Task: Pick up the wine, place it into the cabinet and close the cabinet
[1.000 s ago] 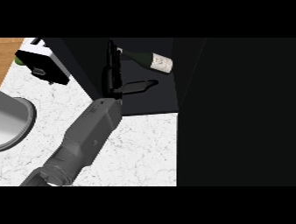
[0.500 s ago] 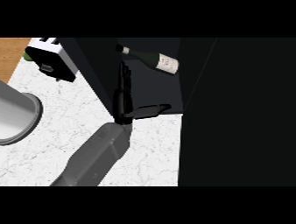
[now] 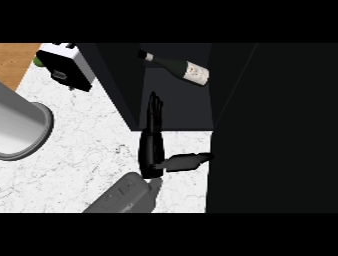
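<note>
1. The wine bottle [image 3: 181,67] is lying on its side inside the cabinet [image 3: 178,107], up near the top of my head view. Its neck points to the upper left and its pale label faces me. Nothing is touching it.
2. I can only see one hand [image 3: 151,145]. It comes up from the bottom edge on a grey forearm [image 3: 124,197], and I can't honestly tell whether it's the left or the right.
3. That hand is wide open and holding nothing. The fingers [image 3: 154,107] are straight and point up toward the cabinet's inside, and the thumb [image 3: 187,162] sticks out to the right toward the dark panel there.
4. The fingertips sit well below the bottle, so there's a clear gap between the two.
5. The hand lies right along the edge of the dark cabinet wall [image 3: 120,85] on the left side of the opening. I can't tell if it's actually touching it.
6. Further out, the desk [image 3: 76,160] is white marble. A big grey cylinder [image 3: 9,127] sits at the left edge, and a white boxy appliance [image 3: 67,65] is at the upper left beside the cabinet.
7. A strip of wood surface [image 3: 6,62] shows in the top left corner.
</note>
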Robot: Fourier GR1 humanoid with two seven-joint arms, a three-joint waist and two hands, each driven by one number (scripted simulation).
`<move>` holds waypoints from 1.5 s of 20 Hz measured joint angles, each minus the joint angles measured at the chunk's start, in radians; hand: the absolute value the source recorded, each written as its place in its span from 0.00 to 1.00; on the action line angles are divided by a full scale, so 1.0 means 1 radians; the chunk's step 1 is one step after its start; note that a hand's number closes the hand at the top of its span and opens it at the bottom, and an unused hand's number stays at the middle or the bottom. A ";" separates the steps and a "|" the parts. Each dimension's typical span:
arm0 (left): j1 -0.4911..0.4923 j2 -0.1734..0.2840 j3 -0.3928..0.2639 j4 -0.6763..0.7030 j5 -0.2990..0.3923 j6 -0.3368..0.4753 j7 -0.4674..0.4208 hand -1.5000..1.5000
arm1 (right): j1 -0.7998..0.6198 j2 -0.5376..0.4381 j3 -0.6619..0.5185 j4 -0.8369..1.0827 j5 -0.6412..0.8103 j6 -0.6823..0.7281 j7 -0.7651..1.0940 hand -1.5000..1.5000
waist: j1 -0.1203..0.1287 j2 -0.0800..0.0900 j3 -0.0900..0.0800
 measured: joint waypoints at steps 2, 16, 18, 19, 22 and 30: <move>0.041 0.004 -0.029 -0.084 -0.020 0.031 0.015 0.00 | -0.004 0.001 0.012 -0.004 0.004 -0.015 0.010 0.00 | 0.001 0.000 0.000; 0.382 0.137 -0.171 -0.589 -0.204 0.182 0.114 0.00 | 0.034 -0.025 -0.032 -0.007 0.004 0.033 -0.012 0.00 | 0.003 0.001 0.000; 0.415 0.176 -0.190 -0.659 -0.225 0.190 0.132 0.00 | 0.042 -0.023 -0.023 -0.007 0.001 0.043 -0.006 0.00 | 0.003 0.001 0.000; 0.414 0.195 -0.185 -0.676 -0.228 0.186 0.145 0.00 | 0.040 -0.020 -0.012 -0.006 -0.001 0.046 -0.003 0.00 | 0.002 0.001 0.000; 0.459 0.245 -0.215 -0.755 -0.253 0.181 0.156 0.00 | 0.062 -0.019 0.006 -0.005 -0.007 0.073 0.003 1.00 | 0.002 0.001 0.000; 0.591 0.411 -0.219 -0.915 -0.259 0.091 0.139 0.00 | 0.086 -0.046 0.018 -0.004 -0.028 0.152 0.011 1.00 | 0.001 0.001 0.000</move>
